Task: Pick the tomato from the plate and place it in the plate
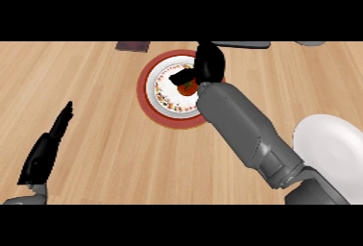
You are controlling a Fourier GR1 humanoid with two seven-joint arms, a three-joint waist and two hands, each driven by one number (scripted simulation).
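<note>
Wooden counter [92,120] fills the view, its pale planks running from near to far.

Nearest, at the lower left, the left hand [46,149] rests open with its black fingers straight and pointing away toward the far side, holding nothing and touching no dish. At the near right edge lies a plain white plate [327,144], partly cut off by the edge of the view and partly covered by the grey right forearm that crosses in front of it.

That forearm slants up and to the left toward the middle of the counter, ending over a red-rimmed plate [147,91] with a white centre and a patterned ring. The right hand [208,65] hangs over the right part of this plate, its fingers curled downward and its thumb reaching left. The tomato [188,89] sits on the white centre, directly under the hand and just beside the wrist, with the thumb and fingers closing in on its top. Whether it has left the plate's surface cannot be told.

Farther off, along the far edge, a dark brown object [132,46] lies to the left and grey objects [245,44] to the right, too cropped to identify.
</note>
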